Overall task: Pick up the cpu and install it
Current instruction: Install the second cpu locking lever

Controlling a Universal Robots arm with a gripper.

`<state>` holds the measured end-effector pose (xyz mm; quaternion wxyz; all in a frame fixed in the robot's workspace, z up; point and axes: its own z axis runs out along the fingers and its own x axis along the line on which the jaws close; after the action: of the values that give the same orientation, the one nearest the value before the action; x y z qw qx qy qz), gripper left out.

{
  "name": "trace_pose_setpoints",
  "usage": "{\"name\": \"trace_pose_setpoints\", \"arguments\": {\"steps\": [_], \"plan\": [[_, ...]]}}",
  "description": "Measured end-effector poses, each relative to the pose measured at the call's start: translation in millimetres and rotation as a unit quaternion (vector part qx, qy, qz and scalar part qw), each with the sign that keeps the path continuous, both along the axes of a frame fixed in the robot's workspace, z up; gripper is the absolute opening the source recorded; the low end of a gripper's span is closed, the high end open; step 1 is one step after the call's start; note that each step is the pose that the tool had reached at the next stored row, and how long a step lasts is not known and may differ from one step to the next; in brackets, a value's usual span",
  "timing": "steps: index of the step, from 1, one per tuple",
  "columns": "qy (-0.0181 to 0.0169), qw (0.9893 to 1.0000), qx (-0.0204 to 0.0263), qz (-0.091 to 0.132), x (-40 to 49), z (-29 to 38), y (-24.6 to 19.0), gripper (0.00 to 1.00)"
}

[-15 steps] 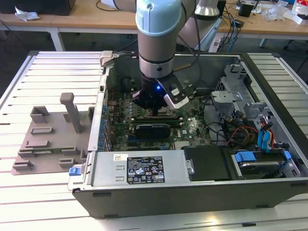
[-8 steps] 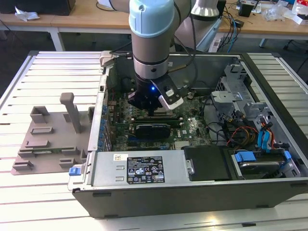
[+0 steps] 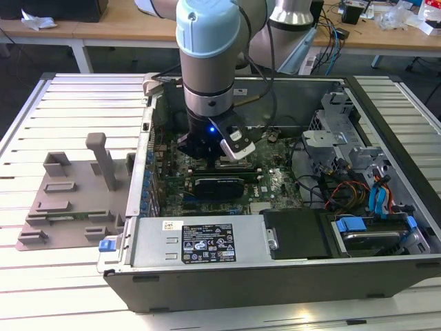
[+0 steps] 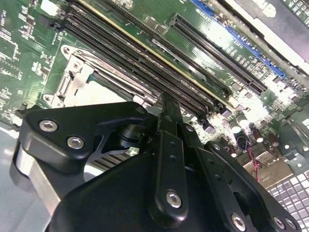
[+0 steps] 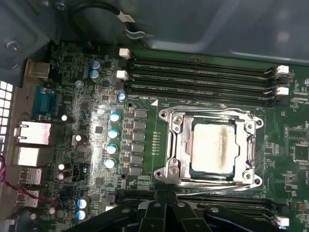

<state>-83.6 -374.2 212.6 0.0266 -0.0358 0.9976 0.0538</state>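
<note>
Slatted bench holds open computer case [image 3: 386, 124]; arm reaches down over motherboard [image 5: 96, 96]. Cpu [image 5: 212, 147] lies inside socket frame [image 5: 171, 145], gripper [image 5: 166, 203] at its 8 o'clock. Jaws seem together, gripping nothing. Judgement: check chip flat, corners aligned

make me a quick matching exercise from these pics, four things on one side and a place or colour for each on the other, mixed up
Things:
1. cpu
2. pincer
3. grey fixture
4. drive tabs

Descriptions:
A. blue
B. on the slatted table, outside the case
C. lying inside the metal socket frame
D. down over the motherboard

Pairs: 1-C, 2-D, 3-B, 4-A
</note>
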Motion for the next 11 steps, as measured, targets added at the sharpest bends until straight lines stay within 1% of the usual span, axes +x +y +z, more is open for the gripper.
{"name": "trace_pose_setpoints", "arguments": {"steps": [3, 8, 9, 11], "plan": [[0.0, 1.0, 0.0, 0.0, -4.8, -2.1, 0.6, 0.11], [0.0, 1.0, -0.0001, 0.0, -6.5, -4.3, 3.1, 0.11], [0.0001, 1.0, -0.0001, 0.0, -6.6, -5.6, 4.2, 0.11], [0.0, 1.0, -0.0001, 0.0, -6.6, -8.1, 9.2, 0.11]]}}
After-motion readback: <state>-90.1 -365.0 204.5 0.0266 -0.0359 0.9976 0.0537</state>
